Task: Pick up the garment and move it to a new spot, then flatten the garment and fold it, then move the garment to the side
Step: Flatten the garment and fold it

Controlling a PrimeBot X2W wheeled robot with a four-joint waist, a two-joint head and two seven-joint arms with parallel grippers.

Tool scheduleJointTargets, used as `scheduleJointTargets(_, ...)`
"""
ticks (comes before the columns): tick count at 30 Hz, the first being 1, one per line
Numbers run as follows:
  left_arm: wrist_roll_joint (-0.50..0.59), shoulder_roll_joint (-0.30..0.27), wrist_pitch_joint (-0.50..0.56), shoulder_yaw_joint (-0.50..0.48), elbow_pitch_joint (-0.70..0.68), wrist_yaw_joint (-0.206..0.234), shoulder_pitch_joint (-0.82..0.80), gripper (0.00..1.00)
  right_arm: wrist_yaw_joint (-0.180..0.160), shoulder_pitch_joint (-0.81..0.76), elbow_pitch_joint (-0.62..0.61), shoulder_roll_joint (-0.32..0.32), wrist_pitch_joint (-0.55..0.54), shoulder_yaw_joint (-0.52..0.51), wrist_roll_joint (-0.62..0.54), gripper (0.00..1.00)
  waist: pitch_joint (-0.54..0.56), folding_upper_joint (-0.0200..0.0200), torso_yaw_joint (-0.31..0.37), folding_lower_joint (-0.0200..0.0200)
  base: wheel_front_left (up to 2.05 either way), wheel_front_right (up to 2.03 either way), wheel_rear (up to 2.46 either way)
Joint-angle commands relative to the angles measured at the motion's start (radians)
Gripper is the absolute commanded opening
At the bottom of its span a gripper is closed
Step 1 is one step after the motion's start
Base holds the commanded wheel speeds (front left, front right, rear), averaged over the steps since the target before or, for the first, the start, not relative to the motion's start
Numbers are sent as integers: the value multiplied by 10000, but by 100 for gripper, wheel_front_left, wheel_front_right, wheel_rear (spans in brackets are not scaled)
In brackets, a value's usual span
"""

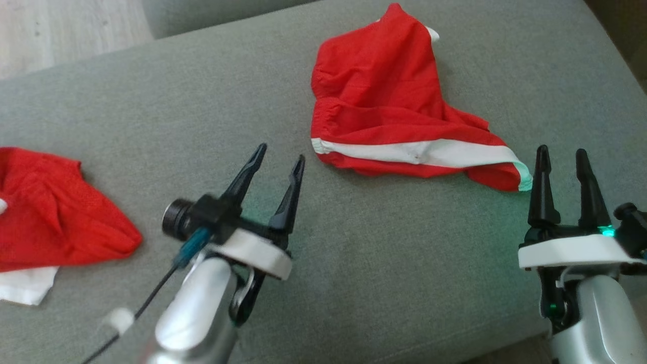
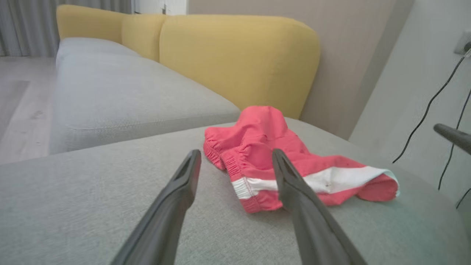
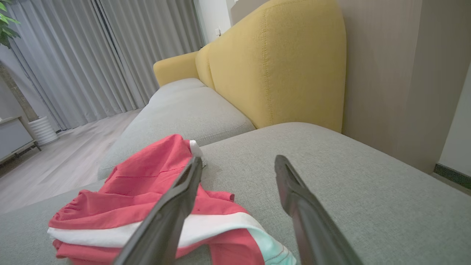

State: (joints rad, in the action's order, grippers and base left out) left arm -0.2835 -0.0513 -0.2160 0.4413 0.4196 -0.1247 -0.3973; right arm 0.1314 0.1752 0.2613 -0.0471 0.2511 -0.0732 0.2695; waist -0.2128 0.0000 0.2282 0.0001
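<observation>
The garment (image 1: 389, 101) is a pair of red shorts with a white stripe, lying crumpled on the grey sofa cushion (image 1: 354, 263) at centre right. It also appears ahead of the fingers in the left wrist view, garment (image 2: 265, 154), and at the lower left of the right wrist view, garment (image 3: 140, 198). My left gripper (image 1: 280, 157) hovers open just left of the garment's waistband, nothing between its fingers. My right gripper (image 1: 561, 157) stands open just right of the garment's near corner, also empty.
A second red and white cloth (image 1: 45, 217) lies at the cushion's left edge. A yellow sofa backrest (image 2: 235, 55) rises behind the seat. Wooden floor (image 1: 65, 25) lies beyond the cushion at far left. Cables (image 2: 430, 110) hang on the wall to the right.
</observation>
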Motion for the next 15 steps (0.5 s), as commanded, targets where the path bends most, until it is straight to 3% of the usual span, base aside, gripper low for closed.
scheduleJointTargets(1, -53, -130, 74, -172, -173, -42, -597, 100, -7, 346, -336, -35, 106, 229, 63, 100, -93, 0, 67, -1, 0, 0, 0)
scheduleJointTargets(10, -1047, -416, 1165, 1246, 1229, -57, -1970, 100, -7, 547, -341, -33, 106, 506, 403, 100, -526, 0, 445, -1, 0, 0, 0)
scheduleJointTargets(15, -2027, -378, 1665, 1460, 1896, -58, -2496, 100, -7, 694, -391, -33, 106, 634, 539, 100, -785, 0, 679, -1, 0, 0, 0)
